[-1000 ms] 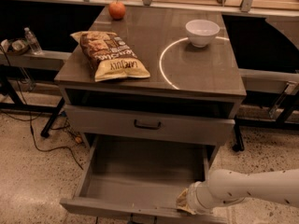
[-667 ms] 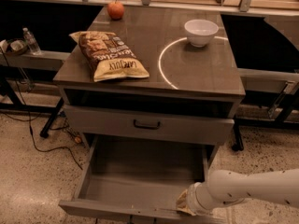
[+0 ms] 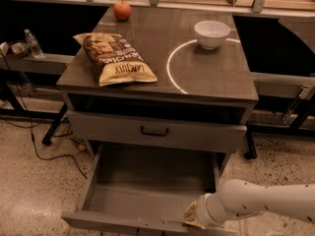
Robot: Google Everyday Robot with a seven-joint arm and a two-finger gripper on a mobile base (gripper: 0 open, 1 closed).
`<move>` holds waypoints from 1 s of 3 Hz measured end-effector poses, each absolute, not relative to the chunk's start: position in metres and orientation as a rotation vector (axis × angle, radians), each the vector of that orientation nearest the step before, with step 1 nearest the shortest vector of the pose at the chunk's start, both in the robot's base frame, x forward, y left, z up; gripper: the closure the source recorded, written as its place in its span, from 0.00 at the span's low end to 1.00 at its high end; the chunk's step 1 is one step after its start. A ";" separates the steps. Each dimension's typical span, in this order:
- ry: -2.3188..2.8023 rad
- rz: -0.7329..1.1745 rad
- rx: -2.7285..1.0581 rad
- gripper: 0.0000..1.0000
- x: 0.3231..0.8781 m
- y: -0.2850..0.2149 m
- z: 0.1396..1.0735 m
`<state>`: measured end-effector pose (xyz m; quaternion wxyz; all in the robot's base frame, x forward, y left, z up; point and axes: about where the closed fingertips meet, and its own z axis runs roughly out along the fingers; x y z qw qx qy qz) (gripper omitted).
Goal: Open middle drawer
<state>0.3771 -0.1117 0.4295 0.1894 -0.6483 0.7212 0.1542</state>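
Grey middle drawer (image 3: 147,196) stands pulled out, gripper (image 3: 193,216) (grip cannot be told) at its front rim

We count one apple (image 3: 122,10), one bag of chips (image 3: 115,58), one white bowl (image 3: 211,34) and one water bottle (image 3: 33,44), two grey drawers in sight, the upper drawer (image 3: 197,134) and the middle drawer (image 3: 142,200), and one gripper (image 3: 194,216) at the middle drawer's front right corner.
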 end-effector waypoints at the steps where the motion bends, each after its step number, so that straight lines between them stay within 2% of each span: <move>1: 1.961 0.478 -1.669 1.00 0.409 -0.126 0.447; 2: 1.930 0.472 -1.526 1.00 0.439 -0.162 0.464; 3: 1.914 0.373 -1.398 1.00 0.464 -0.219 0.494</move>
